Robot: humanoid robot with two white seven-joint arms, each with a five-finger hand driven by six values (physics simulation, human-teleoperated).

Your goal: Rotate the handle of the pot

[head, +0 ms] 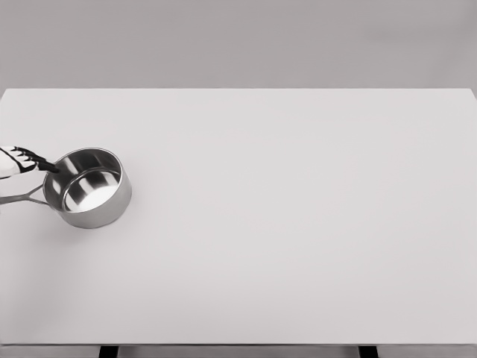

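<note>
Only the head view is given. A white hand (21, 160) with dark fingertips is seen at the left edge, and its arm comes in from the left, so it is the left hand. Its fingers (33, 158) are stretched out and a little apart, and nothing is held in them. The tips are right at the rim of the pot (88, 188); whether they touch it cannot be told. The right hand is not seen.

The pot sits just to the right of the hand, on the tabletop (298, 224). Its handle (21, 198) sticks out to the left, just below the hand, and is cut off by the edge of the picture.

The step in hand looks like reaching in to turn the pot. To do it well, the push should be made low and slow on the handle or the rim, from the side, so the pot is spun in place and not slid away or tipped. The handle is the better spot, since a small push there should turn the pot more.

The pot is round, shiny and made of metal, with a bright, smooth inside and nothing in it. The handle is thin and grey. The tabletop is flat, pale and plain, so the pot will likely slide easily.
</note>
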